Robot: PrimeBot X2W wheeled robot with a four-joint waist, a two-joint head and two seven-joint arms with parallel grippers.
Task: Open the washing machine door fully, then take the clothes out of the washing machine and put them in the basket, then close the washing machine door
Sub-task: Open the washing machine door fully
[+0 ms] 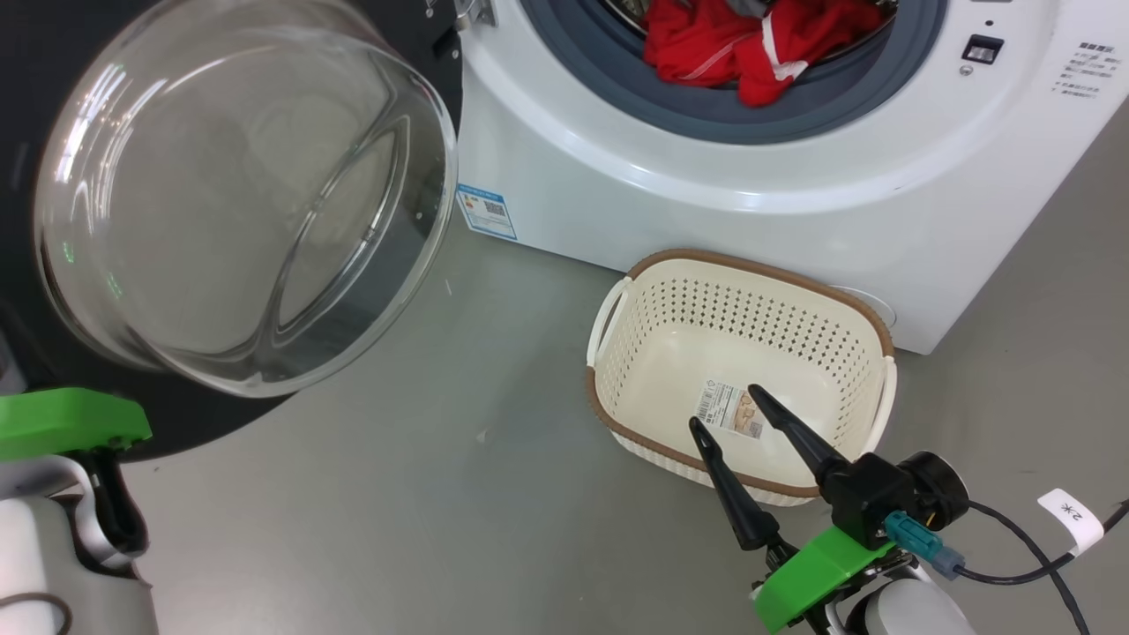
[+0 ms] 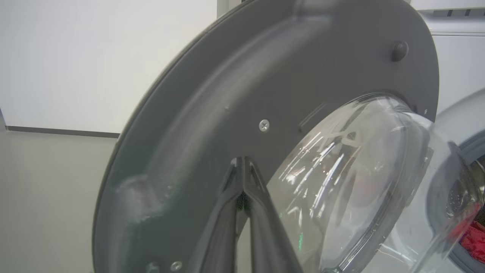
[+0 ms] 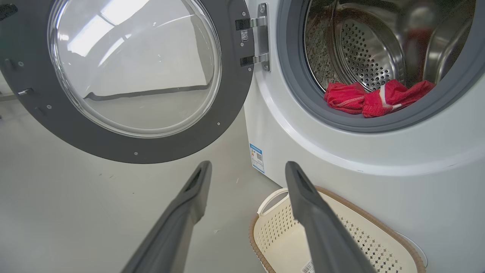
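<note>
— Step in hand?
— Opening washing machine door (image 3: 231, 113), upper left; left gripper (image 2: 242, 162) pinched shut, seemingly against its inner rim.
— Next?
— Right gripper (image 1: 723, 406), spread wide over basket (image 1: 732, 304), up to red clothes (image 1: 706, 44), top centre.

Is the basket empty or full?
Empty: the basket has a bare floor but for a sticker; the clothes lie in the washing machine.

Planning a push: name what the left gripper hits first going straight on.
Probably the grey inner face of the washing machine door, beside its glass; the left gripper looks close, depth unclear.
</note>
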